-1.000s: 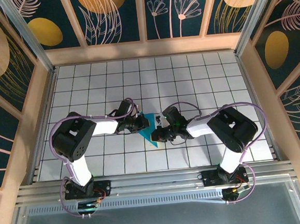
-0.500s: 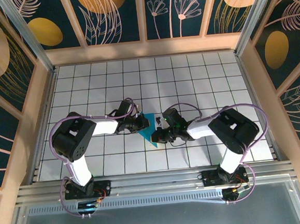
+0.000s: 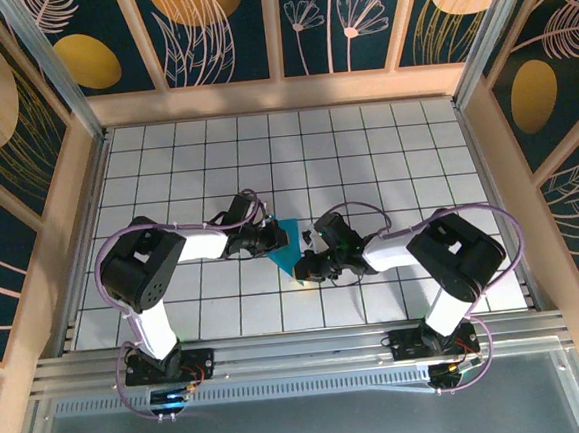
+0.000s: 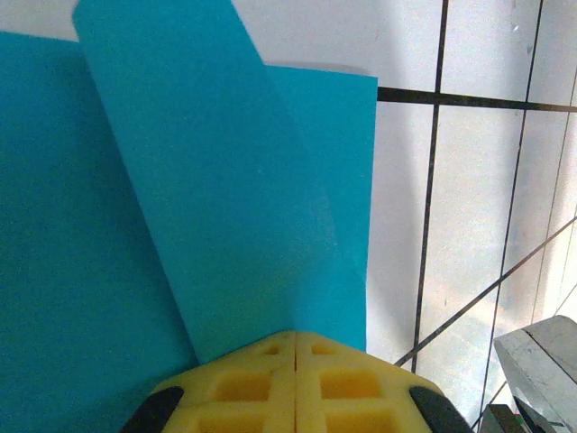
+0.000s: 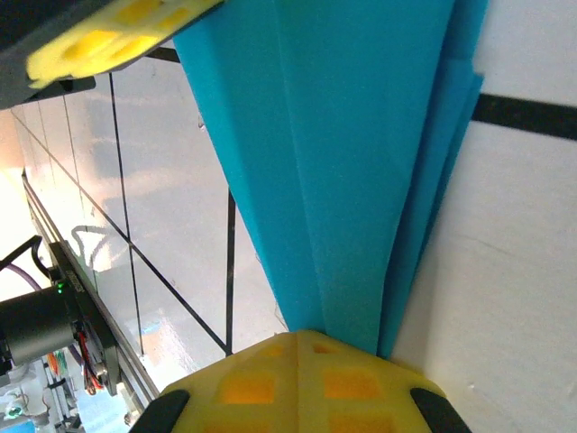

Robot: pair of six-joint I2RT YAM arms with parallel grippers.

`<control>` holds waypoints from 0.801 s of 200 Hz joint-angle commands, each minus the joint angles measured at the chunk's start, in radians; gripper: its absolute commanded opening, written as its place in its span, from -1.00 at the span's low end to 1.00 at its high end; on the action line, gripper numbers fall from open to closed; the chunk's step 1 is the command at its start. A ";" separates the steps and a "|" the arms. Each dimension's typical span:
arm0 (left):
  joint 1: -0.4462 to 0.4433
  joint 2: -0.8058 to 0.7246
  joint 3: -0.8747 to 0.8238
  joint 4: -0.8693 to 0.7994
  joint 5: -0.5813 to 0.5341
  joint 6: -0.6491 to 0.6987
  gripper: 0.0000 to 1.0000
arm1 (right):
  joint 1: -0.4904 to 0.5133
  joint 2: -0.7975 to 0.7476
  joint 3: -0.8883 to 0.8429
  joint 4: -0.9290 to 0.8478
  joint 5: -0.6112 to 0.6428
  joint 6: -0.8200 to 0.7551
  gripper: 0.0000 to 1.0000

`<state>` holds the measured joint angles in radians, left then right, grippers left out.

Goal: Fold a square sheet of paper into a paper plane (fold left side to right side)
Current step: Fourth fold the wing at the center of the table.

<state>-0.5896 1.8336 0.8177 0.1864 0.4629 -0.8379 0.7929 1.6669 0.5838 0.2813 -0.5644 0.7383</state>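
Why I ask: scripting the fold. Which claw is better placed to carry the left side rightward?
Left, probably: the left claw holds a lifted flap of the paper; the right claw clamps its narrow end.

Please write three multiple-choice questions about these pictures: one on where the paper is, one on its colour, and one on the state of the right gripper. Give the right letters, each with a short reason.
1. Where is the paper?
A. between the left gripper and the right gripper
B. far left of both
C. far right of both

2. What colour is the paper?
A. red
B. white
C. turquoise-blue

3. The right gripper is:
A. open above the paper
B. shut on the paper
C. shut on nothing

Answers:
1 A, the top view shows it lying between the two grippers.
2 C, every view shows that colour.
3 B, the right wrist view shows the gripper closed with the paper coming out of it.
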 commanded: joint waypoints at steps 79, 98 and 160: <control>0.007 0.053 -0.023 -0.120 -0.119 0.010 -0.85 | 0.029 -0.016 -0.048 -0.057 -0.028 -0.003 -1.00; 0.007 0.053 -0.021 -0.122 -0.120 0.009 -0.85 | 0.033 -0.019 -0.053 -0.063 -0.034 -0.002 -1.00; 0.007 0.055 -0.014 -0.127 -0.122 0.011 -0.85 | 0.035 -0.041 -0.072 -0.073 -0.047 0.006 -1.00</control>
<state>-0.5896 1.8336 0.8188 0.1844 0.4625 -0.8379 0.8036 1.6417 0.5468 0.2981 -0.5690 0.7395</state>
